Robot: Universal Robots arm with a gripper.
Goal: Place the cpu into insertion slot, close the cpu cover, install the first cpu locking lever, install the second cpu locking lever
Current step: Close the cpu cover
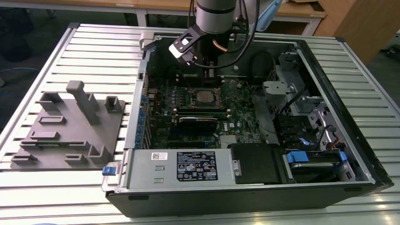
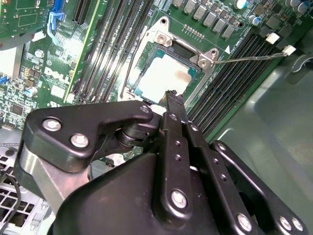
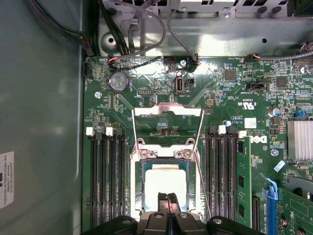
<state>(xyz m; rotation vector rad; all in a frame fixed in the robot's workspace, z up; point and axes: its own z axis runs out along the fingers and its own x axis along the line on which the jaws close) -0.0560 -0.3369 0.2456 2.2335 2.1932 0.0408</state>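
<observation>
Silver-grey on top and flat in the insertion slot (image 3: 139,193): the cpu (image 3: 164,181), at six o'clock from the arm (image 1: 216,14) in the exterior view. Clenched on nothing, the gripper (image 3: 167,199) at the chip's nearest edge. Beyond the chip, cpu cover (image 3: 168,111) tilted back open, locking levers (image 3: 200,147) unlatched.

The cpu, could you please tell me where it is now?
In the first wrist view, the cpu lies in the insertion slot, between two banks of memory slots.
</observation>
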